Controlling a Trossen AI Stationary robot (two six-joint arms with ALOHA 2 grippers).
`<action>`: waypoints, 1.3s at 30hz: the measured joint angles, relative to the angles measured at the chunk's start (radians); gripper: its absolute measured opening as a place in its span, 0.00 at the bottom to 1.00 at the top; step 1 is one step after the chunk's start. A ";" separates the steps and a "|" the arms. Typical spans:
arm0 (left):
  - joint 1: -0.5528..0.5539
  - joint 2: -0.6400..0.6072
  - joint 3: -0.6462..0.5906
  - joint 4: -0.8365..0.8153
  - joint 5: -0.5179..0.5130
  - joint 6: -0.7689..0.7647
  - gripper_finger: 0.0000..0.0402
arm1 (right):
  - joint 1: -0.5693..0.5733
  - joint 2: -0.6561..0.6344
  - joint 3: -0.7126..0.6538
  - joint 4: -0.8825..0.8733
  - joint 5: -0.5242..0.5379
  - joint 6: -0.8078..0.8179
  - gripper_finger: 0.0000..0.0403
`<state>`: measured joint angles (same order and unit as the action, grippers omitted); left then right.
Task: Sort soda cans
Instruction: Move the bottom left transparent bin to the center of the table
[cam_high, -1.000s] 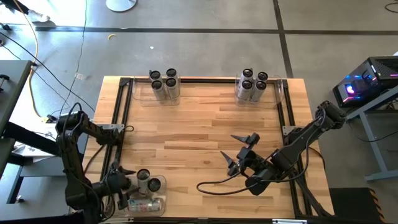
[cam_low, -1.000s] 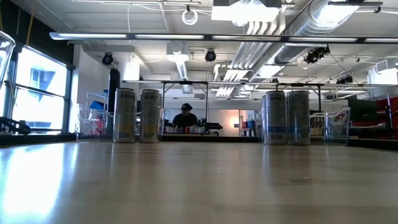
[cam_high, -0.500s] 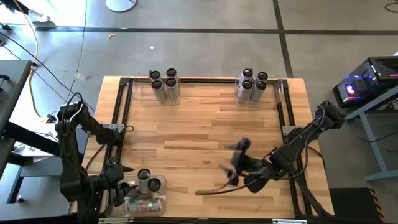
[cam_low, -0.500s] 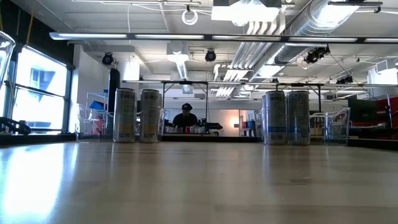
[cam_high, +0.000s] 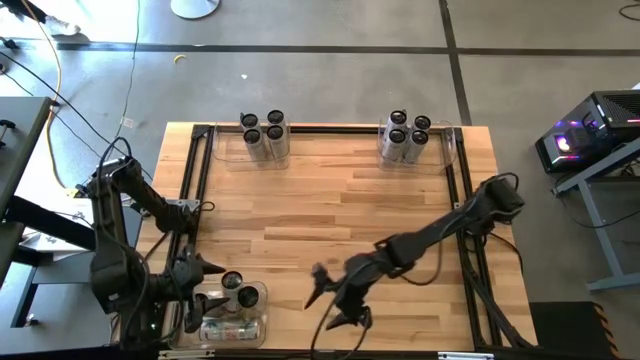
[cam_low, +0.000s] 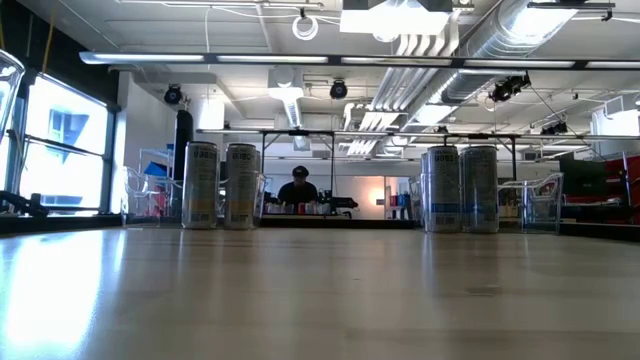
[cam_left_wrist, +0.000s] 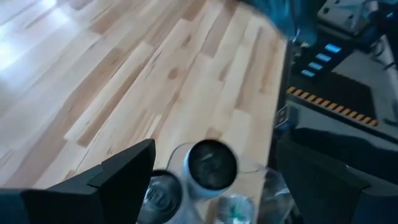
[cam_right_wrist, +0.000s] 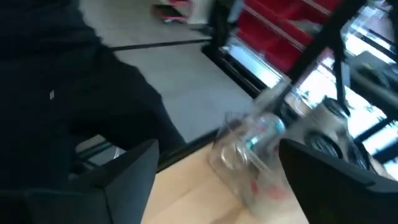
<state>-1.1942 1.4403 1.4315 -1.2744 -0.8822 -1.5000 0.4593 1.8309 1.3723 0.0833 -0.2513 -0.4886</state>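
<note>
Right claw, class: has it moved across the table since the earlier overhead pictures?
Yes. The right claw has swung toward the table's near edge and leftward, closer to the bin holding cans at the near-left corner.

Four soda cans stand at the upper left. Four more cans stand at the upper right. Three cans stand at the lower left, and a fourth lies on its side.

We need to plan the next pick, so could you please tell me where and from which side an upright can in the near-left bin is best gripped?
Judging from its pose, grip the can around its round side wall just below the rim, coming straight down from above. It stands upright in the clear bin with another can close beside it, so a sideways approach looks blocked. The left hand, open, is closest.
</note>
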 joint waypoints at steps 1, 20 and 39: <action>0.006 0.000 0.021 0.000 0.003 0.015 0.82 | -0.008 0.034 0.041 -0.012 -0.024 -0.035 0.79; 0.026 0.000 0.144 -0.131 0.051 -0.043 0.82 | -0.056 0.647 0.900 -0.500 -0.039 -0.229 0.45; 0.027 0.000 0.144 -0.158 0.065 0.031 0.82 | -0.062 0.715 0.942 -0.519 0.082 -0.200 0.34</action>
<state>-1.1675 1.4406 1.5753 -1.4327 -0.8173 -1.4689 0.3969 2.5462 2.3142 -0.4360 -0.1688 -0.6888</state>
